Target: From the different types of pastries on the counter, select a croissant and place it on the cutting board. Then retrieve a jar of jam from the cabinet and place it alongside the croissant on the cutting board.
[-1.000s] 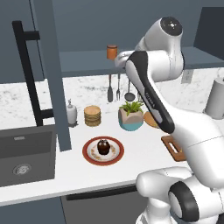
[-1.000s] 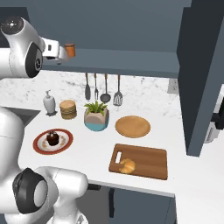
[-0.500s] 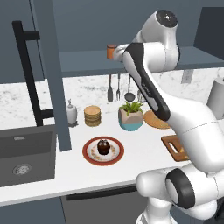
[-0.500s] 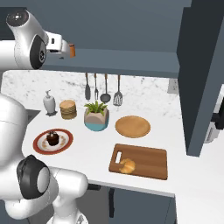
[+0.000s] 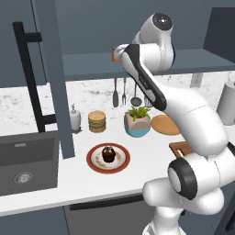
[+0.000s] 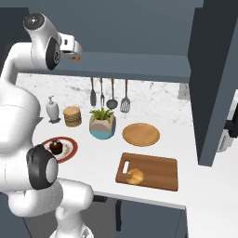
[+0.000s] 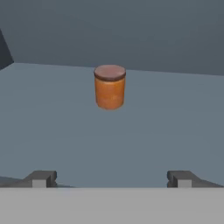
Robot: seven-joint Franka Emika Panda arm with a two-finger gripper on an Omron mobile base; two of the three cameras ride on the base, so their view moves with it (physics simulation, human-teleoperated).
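The gripper (image 7: 109, 178), fingers spread wide and empty, faces the jar of jam (image 7: 110, 86) on the cabinet shelf (image 7: 175, 122); it should advance straight, keeping the jar centred.

Left base view: behind arm, left side; faces forward and down over counter (image 5: 82, 176); sink (image 5: 27, 160) at 8 o'clock, arm rising from 5 o'clock; mid range.
Right base view: behind arm, right side; faces forward and down; board (image 6: 148, 171) at 6 o'clock, arm at 9 o'clock; mid range.
Hand view: on the hand, tilted down along the gripper (image 7: 111, 178) onto the cabinet shelf (image 7: 175, 127); jar (image 7: 110, 86) at 12 o'clock, near, apart from the tips.
Shared, base views: counter, plant (image 5: 137, 120), cupcake plate (image 5: 108, 158), cake stack (image 5: 97, 121), round plate (image 5: 165, 125), hanging utensils (image 5: 124, 94), shelf edge.
Shared, all three: shelf.
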